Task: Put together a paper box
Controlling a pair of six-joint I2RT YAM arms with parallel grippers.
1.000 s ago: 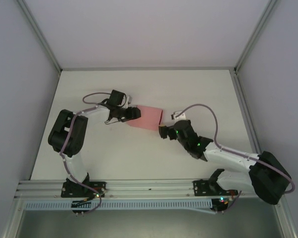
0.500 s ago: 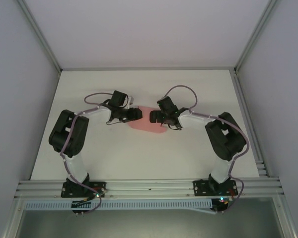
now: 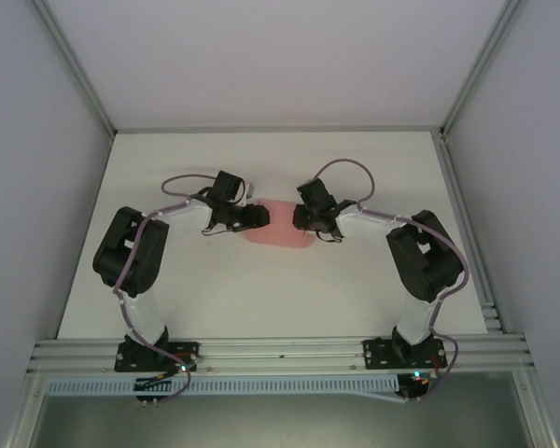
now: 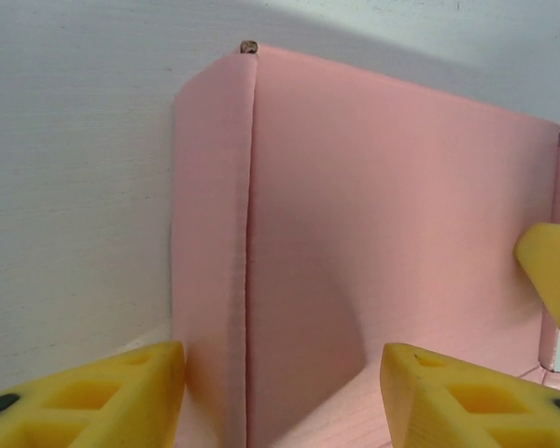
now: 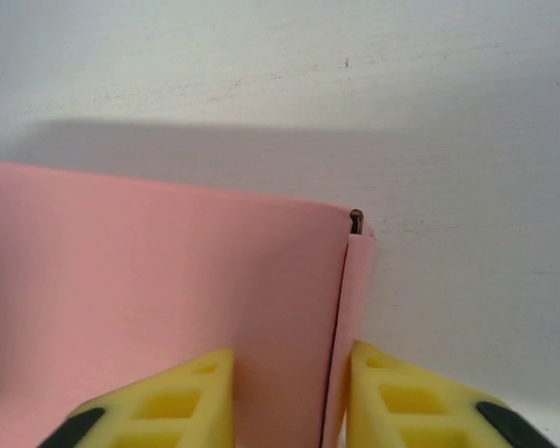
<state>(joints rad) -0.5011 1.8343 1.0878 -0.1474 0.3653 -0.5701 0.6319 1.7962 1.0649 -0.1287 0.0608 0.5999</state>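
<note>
The pink paper box [image 3: 278, 230] lies at the middle of the white table, between both grippers. My left gripper [image 3: 261, 217] is at its left end. In the left wrist view the box [image 4: 392, 215] has an upright wall with a narrow folded flap at the left. My left gripper [image 4: 282, 397] stands half open, its yellow fingers [image 4: 84, 397] astride that flap. My right gripper [image 3: 296, 220] is at the right end. In the right wrist view the box [image 5: 168, 271] shows its wall and corner flap. My right gripper [image 5: 291, 401] is partly shut around that corner.
The white table [image 3: 261, 289] has grey enclosure walls on three sides and a metal rail [image 3: 280, 353] along the near edge. A yellow fingertip [image 4: 553, 275] of the right gripper shows at the right edge of the left wrist view.
My right arm has swung in from the right side of the table to the box's right end, and its jaws have partly closed around the corner. The left gripper has stayed put.
</note>
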